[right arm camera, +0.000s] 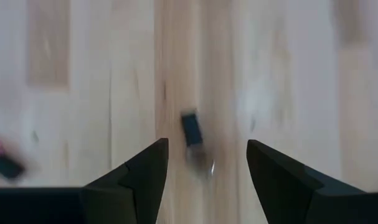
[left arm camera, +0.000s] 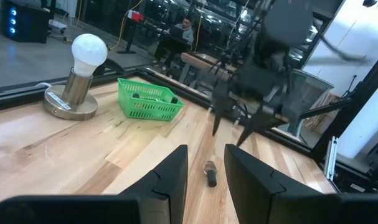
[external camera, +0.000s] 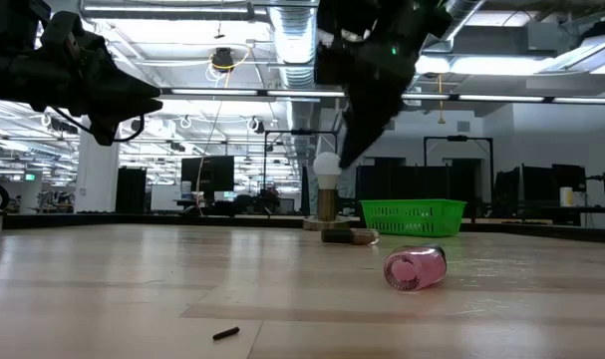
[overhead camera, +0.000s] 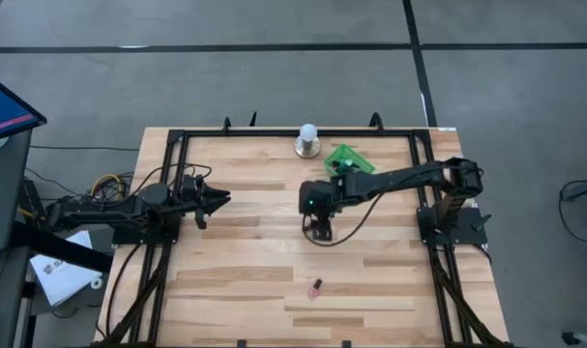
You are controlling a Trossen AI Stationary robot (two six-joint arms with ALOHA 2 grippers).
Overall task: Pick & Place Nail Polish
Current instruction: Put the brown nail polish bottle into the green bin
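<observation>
Near edge: pink nail polish bottle (overhead camera: 315,287) on its side, untouched. Mid-table: right gripper (overhead camera: 319,228) above a dark-capped bottle (right arm camera: 190,129), fingers apart. Advised: centre the bottle between the fingers, then descend straight and close. Beyond: green basket (overhead camera: 349,159). Left gripper (overhead camera: 219,199) parked, fingers apart.

Grey concrete floor (overhead camera: 274,68) is spreading around the wooden table (overhead camera: 254,280), dark seam lines crossing it. Beyond the table, ceiling light strips (external camera: 232,92) are glowing under silver ductwork (external camera: 292,30). Dark monitors (external camera: 207,172) are sitting along distant desks, and a person (left arm camera: 186,26) is sitting at one.
</observation>
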